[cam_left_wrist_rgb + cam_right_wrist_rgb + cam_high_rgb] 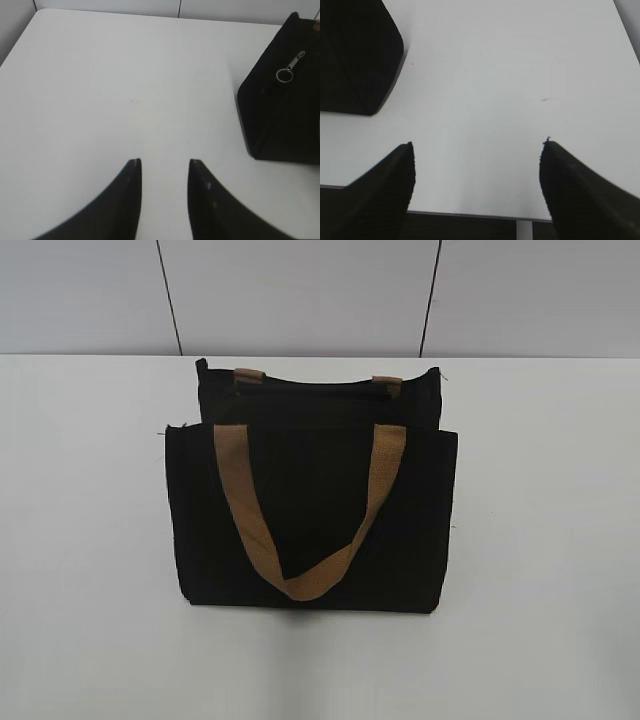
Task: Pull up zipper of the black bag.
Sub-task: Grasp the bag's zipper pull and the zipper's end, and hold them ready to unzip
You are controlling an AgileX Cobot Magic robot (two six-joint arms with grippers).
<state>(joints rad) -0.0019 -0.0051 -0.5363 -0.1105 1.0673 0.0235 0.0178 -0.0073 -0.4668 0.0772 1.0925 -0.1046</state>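
Left gripper [164,162]: jaws slightly parted, empty, above white table [125,90] | Small silver-grey metal zipper pull [291,66]: on bag's end, ring lowest, long axis slanting up-right | Rectangular black fabric bag [315,505]: table centre, upright, tan-brown webbing handle [310,515] draped over front | Right gripper [477,145]: jaws wide apart, empty.

From the exterior view neither of my arms shows at all. The black bag [315,520] hides most of its own rear handle [250,375]; only two short tan stubs clear the top edge, and the zip track there is too dark to make out. In my left wrist view the bag is cut off by the right edge, and the zipper [292,65] is too small to show how far the track is closed. In my right wrist view only a corner of the bag shows, clipped at the left edge.
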